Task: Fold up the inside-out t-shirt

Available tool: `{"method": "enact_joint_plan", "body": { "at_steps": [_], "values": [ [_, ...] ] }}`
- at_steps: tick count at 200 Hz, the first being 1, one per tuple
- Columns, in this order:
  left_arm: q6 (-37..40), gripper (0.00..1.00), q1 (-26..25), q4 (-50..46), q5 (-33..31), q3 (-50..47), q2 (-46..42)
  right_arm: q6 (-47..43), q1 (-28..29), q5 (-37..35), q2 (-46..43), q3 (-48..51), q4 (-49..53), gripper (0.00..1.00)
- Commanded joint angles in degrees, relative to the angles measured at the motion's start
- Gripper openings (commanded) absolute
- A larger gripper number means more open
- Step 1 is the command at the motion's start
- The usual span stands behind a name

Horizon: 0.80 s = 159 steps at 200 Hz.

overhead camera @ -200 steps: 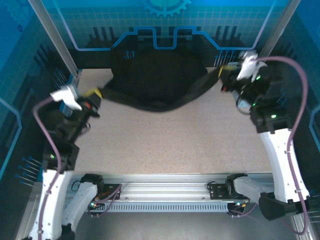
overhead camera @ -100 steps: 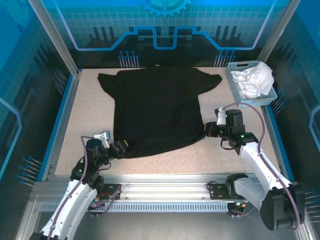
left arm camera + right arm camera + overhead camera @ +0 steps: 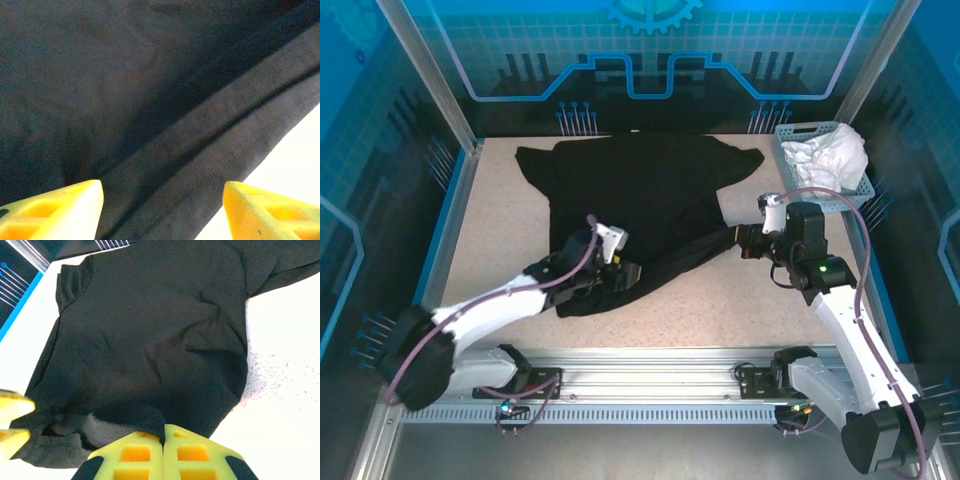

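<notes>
On the left, the left gripper (image 3: 623,272) hangs over the near hem of the inside-out t-shirt (image 3: 640,190) with its jaws apart and the hem band just under them. The shirt itself lies spread on the worktop (image 3: 500,230) with its sleeves toward the far edge. On the right, the right gripper (image 3: 742,243) has its jaws clamped on the near right part of the hem, which hangs loose toward the left arm. I judge this to be still the laying out of the shirt; next the right gripper must lower its part of the hem and let go, before the left jaws close.
</notes>
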<state>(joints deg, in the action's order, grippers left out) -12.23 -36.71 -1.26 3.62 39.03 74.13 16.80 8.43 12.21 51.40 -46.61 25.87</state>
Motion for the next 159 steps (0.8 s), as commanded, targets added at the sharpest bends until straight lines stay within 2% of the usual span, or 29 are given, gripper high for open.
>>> {"method": "enact_joint_plan", "body": {
  "at_steps": [1, 38, 73, 102, 117, 135, 159],
  "values": [
    [7.04, 0.66, -0.38, -0.68, 3.79, 5.18, 7.23, -2.21, -1.16, -1.75, -1.57, -1.05, 4.72, 0.00],
    [6.48, 0.65, -0.38, -8.27, 5.06, 11.62, 15.92, 1.48, -1.24, -6.84, -1.62, 1.39, 9.80, 0.00],
    [5.95, 0.63, -0.36, -11.26, 7.52, 14.13, 18.91, 6.52, -1.28, -7.72, 0.11, 5.71, 10.28, 0.00],
    [5.47, 0.62, -0.38, -14.26, 6.02, 16.08, 20.34, 8.72, -1.21, -9.29, 1.55, 7.86, 10.32, 0.00],
    [4.68, 0.63, -0.16, -14.65, 4.84, 16.17, 20.12, 9.49, -1.19, -10.14, 1.56, 8.61, 10.02, 0.11],
    [4.30, 0.63, 0.56, -15.64, 4.22, 16.81, 20.15, 9.25, -0.59, -11.32, 1.01, 8.90, 9.67, 0.20],
    [2.93, 0.63, 1.98, -18.80, 3.57, 18.24, 21.20, 9.09, 2.34, -17.45, -0.75, 8.32, 10.88, 0.32]
  ]
}}
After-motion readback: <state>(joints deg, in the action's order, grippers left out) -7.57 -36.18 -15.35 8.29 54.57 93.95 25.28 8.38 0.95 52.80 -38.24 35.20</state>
